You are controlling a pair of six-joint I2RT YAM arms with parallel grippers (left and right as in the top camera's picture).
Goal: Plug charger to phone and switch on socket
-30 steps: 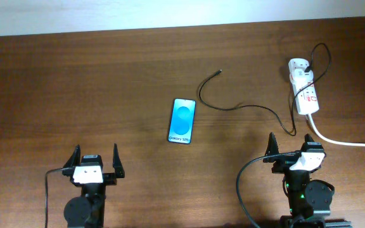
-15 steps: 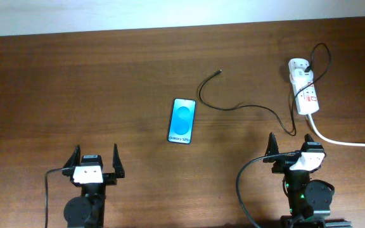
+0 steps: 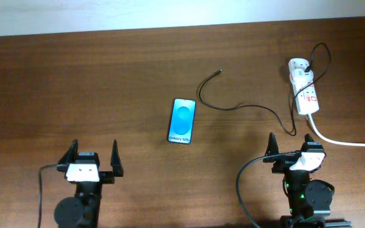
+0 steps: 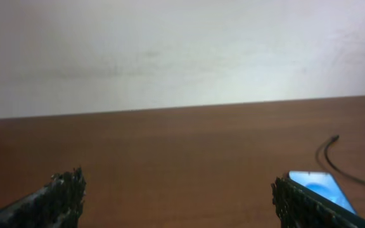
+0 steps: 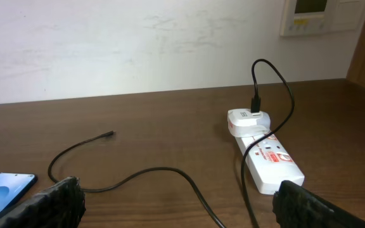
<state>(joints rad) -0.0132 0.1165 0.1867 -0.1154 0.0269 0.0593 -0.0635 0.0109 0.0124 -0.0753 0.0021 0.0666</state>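
Note:
The phone (image 3: 182,120) lies flat mid-table with its blue screen up; it also shows in the left wrist view (image 4: 322,185) and the right wrist view (image 5: 6,189). The charger (image 3: 246,106) is a thin black cable running from the socket (image 3: 303,88) to a free plug tip (image 3: 218,72) beyond the phone; it shows in the right wrist view (image 5: 151,171) with the socket (image 5: 268,157). My left gripper (image 3: 94,158) is open and empty, near the front edge left of the phone. My right gripper (image 3: 290,144) is open and empty, in front of the socket.
A thick white cord (image 3: 344,140) runs from the socket off the right edge. A white wall (image 5: 138,44) stands behind the table's far edge, with a wall panel (image 5: 309,16) at the right.
My left arm has risen slightly. The right arm, phone, charger and socket have not moved.

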